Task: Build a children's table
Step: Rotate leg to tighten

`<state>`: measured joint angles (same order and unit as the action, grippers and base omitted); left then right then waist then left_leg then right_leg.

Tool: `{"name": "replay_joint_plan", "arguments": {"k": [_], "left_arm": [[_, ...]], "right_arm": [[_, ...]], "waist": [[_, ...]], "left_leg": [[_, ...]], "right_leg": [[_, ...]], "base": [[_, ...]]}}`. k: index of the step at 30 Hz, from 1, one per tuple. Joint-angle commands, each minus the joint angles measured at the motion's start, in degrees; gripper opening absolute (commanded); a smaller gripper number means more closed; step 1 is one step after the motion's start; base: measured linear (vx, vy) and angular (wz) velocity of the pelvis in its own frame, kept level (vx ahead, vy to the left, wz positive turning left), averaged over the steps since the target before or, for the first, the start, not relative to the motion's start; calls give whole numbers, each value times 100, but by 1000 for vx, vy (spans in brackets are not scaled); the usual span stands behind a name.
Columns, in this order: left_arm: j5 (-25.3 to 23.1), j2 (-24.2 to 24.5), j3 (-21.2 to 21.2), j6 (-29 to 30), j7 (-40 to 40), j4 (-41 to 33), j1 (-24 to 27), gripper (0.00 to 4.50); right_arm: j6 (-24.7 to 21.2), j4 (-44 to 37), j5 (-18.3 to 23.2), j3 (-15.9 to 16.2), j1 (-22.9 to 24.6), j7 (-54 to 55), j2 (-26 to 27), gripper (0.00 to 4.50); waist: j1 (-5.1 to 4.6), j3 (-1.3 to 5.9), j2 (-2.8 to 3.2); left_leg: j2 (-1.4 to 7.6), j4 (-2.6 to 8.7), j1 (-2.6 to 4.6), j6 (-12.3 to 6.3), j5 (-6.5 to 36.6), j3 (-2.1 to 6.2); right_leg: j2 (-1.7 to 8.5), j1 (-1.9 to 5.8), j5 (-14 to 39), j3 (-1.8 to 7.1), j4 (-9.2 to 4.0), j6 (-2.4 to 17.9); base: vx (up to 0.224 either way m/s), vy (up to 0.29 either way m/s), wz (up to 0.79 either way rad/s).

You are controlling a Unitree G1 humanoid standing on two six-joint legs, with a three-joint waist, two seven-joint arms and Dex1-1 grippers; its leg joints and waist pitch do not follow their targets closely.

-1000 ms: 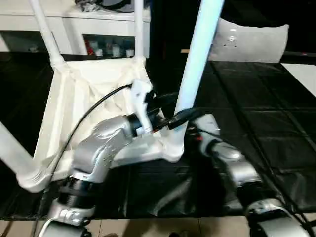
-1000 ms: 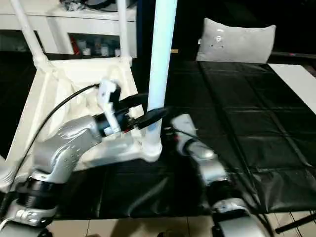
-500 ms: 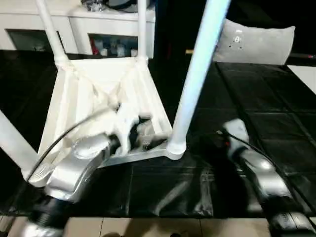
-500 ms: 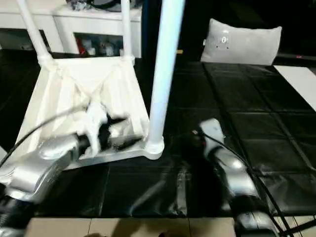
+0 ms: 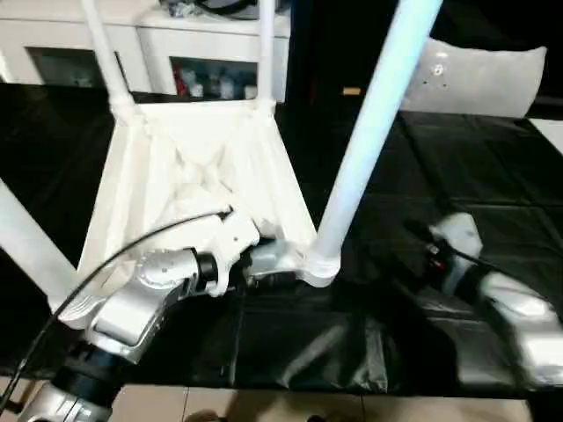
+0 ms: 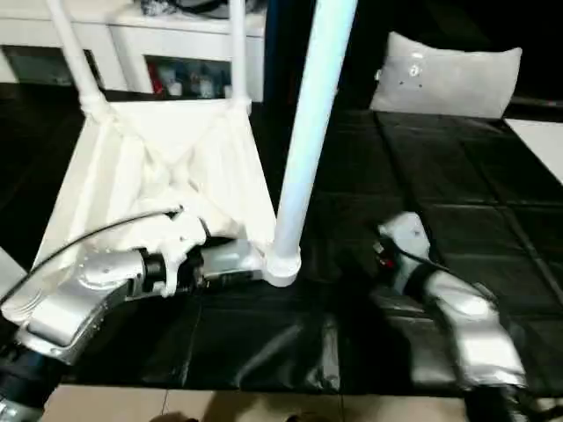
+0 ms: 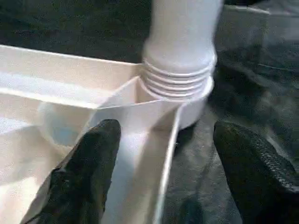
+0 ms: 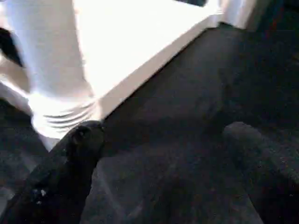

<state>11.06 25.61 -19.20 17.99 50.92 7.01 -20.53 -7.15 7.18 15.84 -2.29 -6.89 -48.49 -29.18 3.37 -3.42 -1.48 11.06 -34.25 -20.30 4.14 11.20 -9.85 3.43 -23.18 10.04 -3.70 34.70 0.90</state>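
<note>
Tabletop (image 5: pixel 193 167) lies ribs-up on the black bench (image 5: pixel 457 185), legs (image 5: pixel 374 132) socketed at four corners. Left gripper (image 7: pixel 161 154) gapes empty astride its near rim; right gripper (image 8: pixel 163 163) open, just beside. Flipping upright seemingly remains.

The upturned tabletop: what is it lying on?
The tabletop rests ribbed side up on the black-covered work surface. Its face-down top side is hidden.

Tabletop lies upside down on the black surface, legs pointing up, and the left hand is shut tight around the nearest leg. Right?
Not quite. In the left wrist view the left hand is open, its fingers apart astride the tabletop rim below the nearest leg. The rest holds.
</note>
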Motion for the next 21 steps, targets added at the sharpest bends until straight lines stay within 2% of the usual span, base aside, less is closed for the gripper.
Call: {"name": "replay_joint_plan", "arguments": {"k": [1,3,4,6,15,20,21], "left_arm": [[-101,99,-117,-89,202,164,-103,322],[-150,111,-150,-138,262,289,-150,294],[-185,109,-162,-164,283,373,-183,294],[-277,96,-188,-222,324,606,-281,272],[-526,139,-305,-190,396,1050,-441,194],[-657,119,-335,-287,493,1228,-508,170],[-682,128,-357,-298,524,1239,-522,145]], "right_arm": [[-195,-289,190,3,86,-185,-154,450],[-290,-402,251,31,130,-232,-207,450],[-337,-453,261,51,148,-247,-225,450],[-433,-552,251,101,177,-274,-243,450],[-611,-690,244,182,225,-372,-297,450],[-703,-755,225,201,239,-396,-296,450],[-700,-742,217,213,229,-409,-288,450]], "waist": [[30,315,43],[22,317,28],[25,313,36],[42,321,47],[50,327,44],[45,310,40],[40,306,39]], "left_leg": [[173,444,12,-196,1624,61],[169,442,-2,-201,1609,74],[169,434,20,-220,1600,69],[171,438,18,-211,1558,72],[177,433,8,-207,1460,74],[160,430,14,-211,1570,79],[142,418,20,-202,1627,79]], "right_leg": [[397,256,2437,263,-574,703],[408,266,2585,256,-572,635],[403,243,2652,257,-590,600],[405,246,2647,256,-592,584],[420,260,2462,252,-560,685],[436,245,3003,240,-623,492],[438,229,3263,228,-660,396]], "base": [[0,0,0],[0,0,0],[0,0,0],[0,0,0],[0,0,0],[0,0,0],[0,0,0]]}}
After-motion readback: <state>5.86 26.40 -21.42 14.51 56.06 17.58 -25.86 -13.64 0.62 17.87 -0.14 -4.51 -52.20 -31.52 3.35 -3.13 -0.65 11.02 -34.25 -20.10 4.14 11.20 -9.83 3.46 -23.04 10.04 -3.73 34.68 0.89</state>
